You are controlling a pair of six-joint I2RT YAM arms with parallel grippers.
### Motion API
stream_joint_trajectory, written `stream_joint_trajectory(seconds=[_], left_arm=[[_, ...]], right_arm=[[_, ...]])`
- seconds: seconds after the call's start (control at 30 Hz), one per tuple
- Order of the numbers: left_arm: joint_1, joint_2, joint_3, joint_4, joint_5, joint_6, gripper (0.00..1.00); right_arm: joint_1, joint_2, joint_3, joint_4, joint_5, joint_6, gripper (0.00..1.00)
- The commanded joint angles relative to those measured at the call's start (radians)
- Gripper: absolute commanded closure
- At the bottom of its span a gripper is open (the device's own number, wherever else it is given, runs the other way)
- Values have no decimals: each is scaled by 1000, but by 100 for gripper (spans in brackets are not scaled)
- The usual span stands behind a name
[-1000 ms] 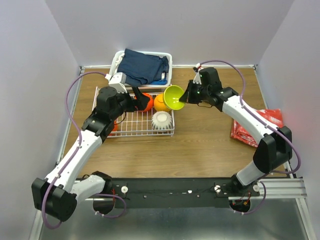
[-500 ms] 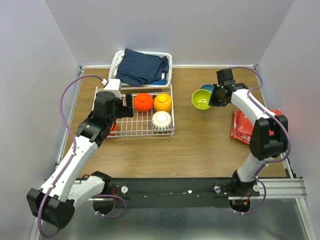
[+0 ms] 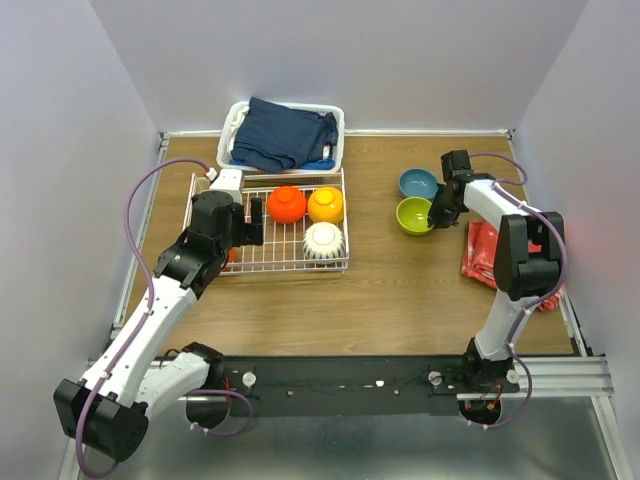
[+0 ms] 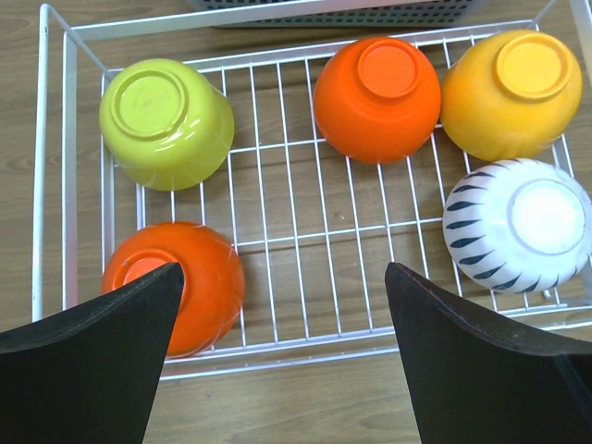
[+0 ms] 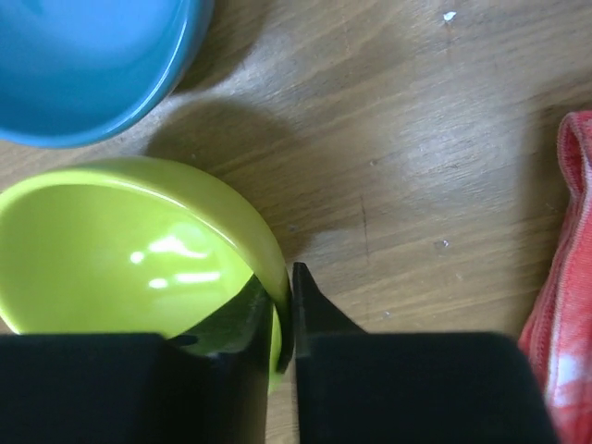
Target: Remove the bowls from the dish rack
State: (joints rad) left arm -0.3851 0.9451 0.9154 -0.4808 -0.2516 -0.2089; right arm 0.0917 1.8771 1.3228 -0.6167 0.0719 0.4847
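Wood-grain bench (image 3: 400,290) between pale walls, with the dish rack (image 3: 290,268) at its left rear and two bowls already out on the right. My right pincer (image 5: 285,277) is nipped shut on the rim of the upright lime-green bowl (image 5: 139,250), one finger inside and one outside. That thin edge is the only purchase a smooth round bowl offers. The bowl appears to rest on the bench just beside the blue bowl (image 5: 83,65), so I judge the set-down almost finished, with letting go to follow. My left pincer (image 4: 284,268) hangs wide open and empty above the rack, where five bowls lie upside down, presumably to drain. The near red-orange bowl (image 4: 176,287) sits partly under one finger, so it's probably my easiest next pick.
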Motion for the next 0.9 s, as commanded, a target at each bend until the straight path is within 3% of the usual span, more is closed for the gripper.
stream_joint_trajectory(seconds=[0.0, 0.13, 0.33, 0.57, 0.87], left_arm=[[5, -9, -13, -19, -26, 16, 1], [5, 12, 2, -31, -26, 29, 1], [5, 81, 46, -59, -18, 60, 1], [5, 210, 138, -104, -41, 75, 1], [3, 385, 250, -100, 0, -15, 1]], right_arm=[[-15, 14, -37, 9, -15, 20, 74], [-14, -32, -24, -9, 15, 14, 38], [-15, -168, 9, -37, 37, -8, 7], [-14, -393, -112, 81, -112, -57, 0], [-10, -594, -289, 219, -291, -47, 0]])
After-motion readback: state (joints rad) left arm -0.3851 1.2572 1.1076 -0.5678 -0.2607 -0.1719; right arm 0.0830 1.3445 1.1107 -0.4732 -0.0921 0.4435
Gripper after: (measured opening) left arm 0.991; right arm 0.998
